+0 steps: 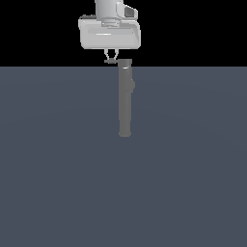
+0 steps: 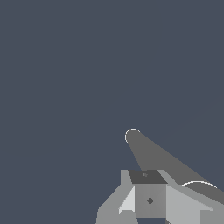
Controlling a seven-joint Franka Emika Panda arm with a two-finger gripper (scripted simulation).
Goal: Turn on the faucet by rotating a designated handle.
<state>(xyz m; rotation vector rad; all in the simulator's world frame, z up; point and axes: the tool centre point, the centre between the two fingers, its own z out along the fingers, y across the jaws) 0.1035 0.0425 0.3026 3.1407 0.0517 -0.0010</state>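
One faucet [image 1: 125,99] stands upright on the flat grey floor [image 1: 58,169] in your exterior view, a slim grey column with a slightly wider cap at its top and a small bump on the side toward that view's right. Your gripper [image 1: 110,60] hangs directly above, its white body over the cap and its two fingertips drawn close together at the handle [image 1: 112,61], the thin bar jutting from the cap toward the exterior view's left. You cannot tell from either view whether the tips actually pinch the bar or only touch it. In your wrist view the faucet [image 2: 153,153] runs away from the camera down to its rounded foot, with the fingers [image 2: 148,199] in the foreground.
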